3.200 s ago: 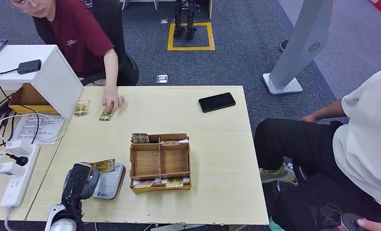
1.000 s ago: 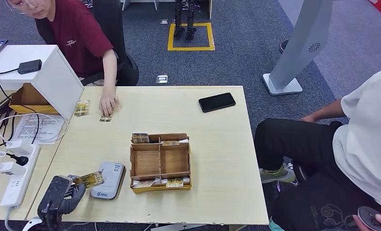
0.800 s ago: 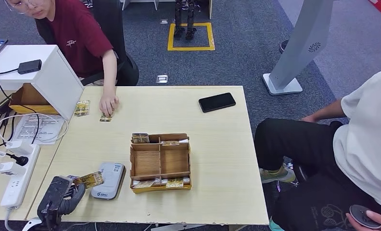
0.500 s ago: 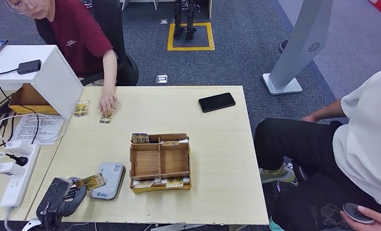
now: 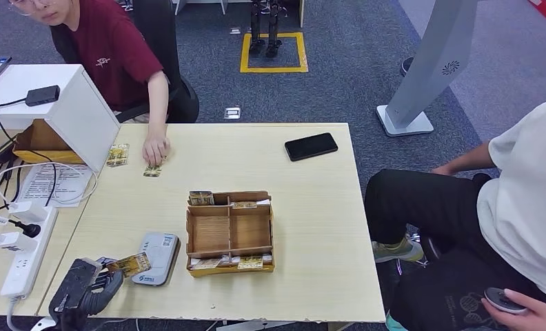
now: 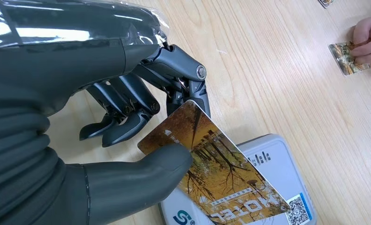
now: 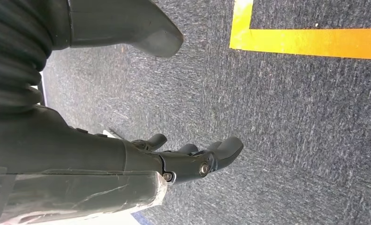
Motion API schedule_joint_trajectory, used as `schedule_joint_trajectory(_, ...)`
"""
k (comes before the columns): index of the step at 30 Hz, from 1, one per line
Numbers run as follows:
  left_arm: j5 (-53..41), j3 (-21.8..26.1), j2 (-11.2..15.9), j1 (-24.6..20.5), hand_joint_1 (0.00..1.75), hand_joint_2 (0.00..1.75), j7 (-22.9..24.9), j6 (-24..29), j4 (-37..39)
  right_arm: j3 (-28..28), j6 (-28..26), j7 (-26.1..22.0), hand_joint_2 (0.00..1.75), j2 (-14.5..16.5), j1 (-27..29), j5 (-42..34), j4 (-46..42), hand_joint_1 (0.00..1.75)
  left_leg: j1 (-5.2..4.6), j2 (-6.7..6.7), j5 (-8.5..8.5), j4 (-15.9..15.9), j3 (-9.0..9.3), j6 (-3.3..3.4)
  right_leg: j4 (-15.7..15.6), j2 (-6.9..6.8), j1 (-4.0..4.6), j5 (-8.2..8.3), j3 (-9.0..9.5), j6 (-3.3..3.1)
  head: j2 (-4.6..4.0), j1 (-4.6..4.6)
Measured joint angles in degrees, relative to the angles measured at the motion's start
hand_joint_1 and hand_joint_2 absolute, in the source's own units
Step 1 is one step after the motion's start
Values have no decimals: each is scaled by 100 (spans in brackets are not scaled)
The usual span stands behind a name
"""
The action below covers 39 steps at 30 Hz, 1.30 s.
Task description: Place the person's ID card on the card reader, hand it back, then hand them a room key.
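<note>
Left hand, low at the frame's lower left, pinches the hotel card between thumb and fingers, its far end hanging over the card reader on the counter. Judging by this, the reading step is in hand; next the card should be settled flat on the reader. Right hand hangs with fingers loosely spread, holding nothing.

the head view looks forward and down from high over the table's near edge. the left wrist view sits close behind the left hand, facing the card reader at the near left corner, shared with the head view. the right wrist view faces carpet.
</note>
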Motion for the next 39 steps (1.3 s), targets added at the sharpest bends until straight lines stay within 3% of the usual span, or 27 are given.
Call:
schedule_joint_trajectory(9, 175, 0, 22, 58, 175, 175, -64, -209, -42, -1, 14, -2, 175, 0, 0, 16, 0, 0, 0, 1, 0, 0, -1, 0, 0, 1, 0, 0, 0, 0, 0, 0)
schedule_joint_trajectory(18, 671, 7, 256, 625, 175, 175, -213, -882, -457, -89, 45, -2, 175, 0, 1, 132, 0, 0, 0, 1, -1, -1, -2, 1, 0, 0, 0, -2, -4, 1, 0, 1)
schedule_joint_trajectory(25, -1212, -423, 378, 622, 175, 175, 168, 12, -495, -101, 109, 2, 175, 0, -29, 284, -2, 0, -1, -2, -1, -1, 0, 2, -1, -5, -1, -2, 2, 1, 0, 2)
schedule_joint_trajectory(39, -1359, -805, 432, 488, 175, 175, 187, 165, -414, -103, 114, 2, 175, 0, -58, 303, -4, 0, -2, -1, -1, -1, 7, 1, 0, -5, -2, -1, 7, 1, 0, 3)
